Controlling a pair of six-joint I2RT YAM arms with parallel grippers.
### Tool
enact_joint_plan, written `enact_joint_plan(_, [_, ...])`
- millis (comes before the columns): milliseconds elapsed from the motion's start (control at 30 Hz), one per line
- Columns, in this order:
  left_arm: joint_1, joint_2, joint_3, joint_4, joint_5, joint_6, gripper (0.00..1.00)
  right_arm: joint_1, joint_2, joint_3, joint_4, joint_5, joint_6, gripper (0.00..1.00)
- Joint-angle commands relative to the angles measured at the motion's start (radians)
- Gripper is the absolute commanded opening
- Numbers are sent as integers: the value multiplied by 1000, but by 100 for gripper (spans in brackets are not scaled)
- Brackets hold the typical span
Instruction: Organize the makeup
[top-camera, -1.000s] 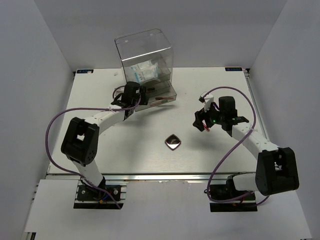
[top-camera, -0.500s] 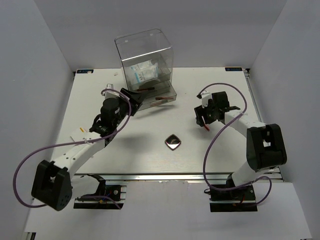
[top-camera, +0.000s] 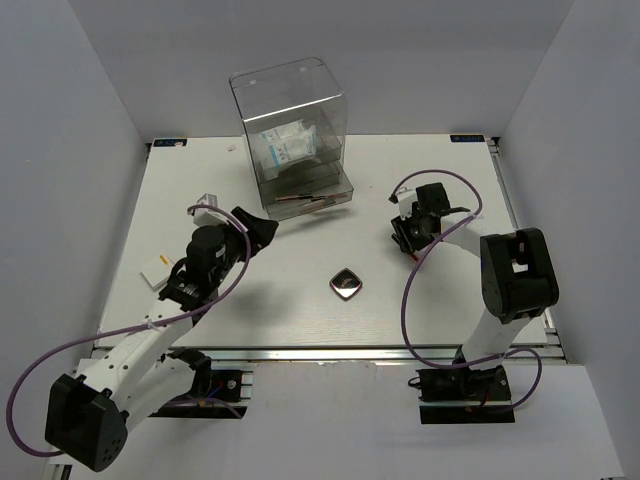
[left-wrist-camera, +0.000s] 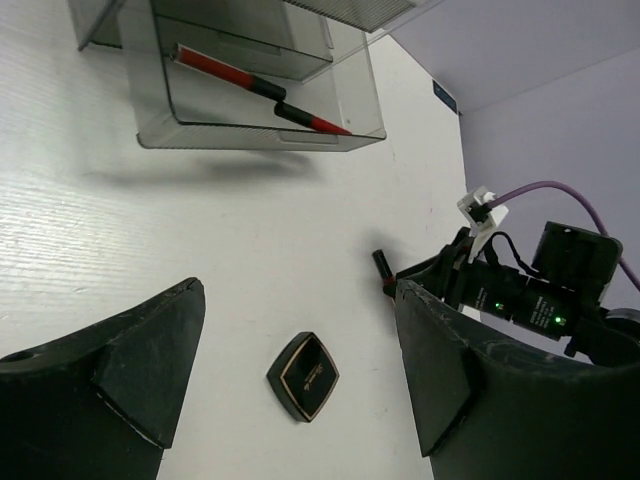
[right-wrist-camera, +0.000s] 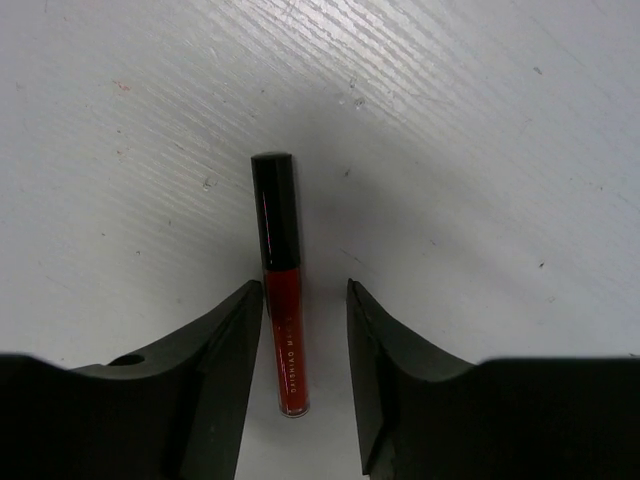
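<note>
tall clear acrylic drawer box (top-camera: 295, 125), bottom drawer (top-camera: 318, 196) out to receive sticks. left gripper (left-wrist-camera: 298, 300) empty, jaws wide. right gripper (right-wrist-camera: 303, 295) jaws apart, straddling thin dark-red stick (right-wrist-camera: 279, 280) on white table (top-camera: 200, 190), lined for pinching. small dark rounded-square compact (top-camera: 347, 283) mid-table.

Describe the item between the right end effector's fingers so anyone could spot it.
On the table, right of the clear drawer box, the right end effector straddles a tube lying flat. Unlike the square compact nearby, it is slim, with black cap and red body.
</note>
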Motion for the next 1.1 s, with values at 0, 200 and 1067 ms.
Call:
enact_joint_plan(0, [3,-41,-20,-21,-46,15,86,-4,11,19,-12,27,-33,44])
enact_joint_plan(200, [3,-56,-31,-59,-74,18,86,-1,17,-25,14,64,-72,35])
enact_joint_plan(1067, [3,-128,-75,-95,-112,0,87,94,-166,280,-15,-484,-339,0])
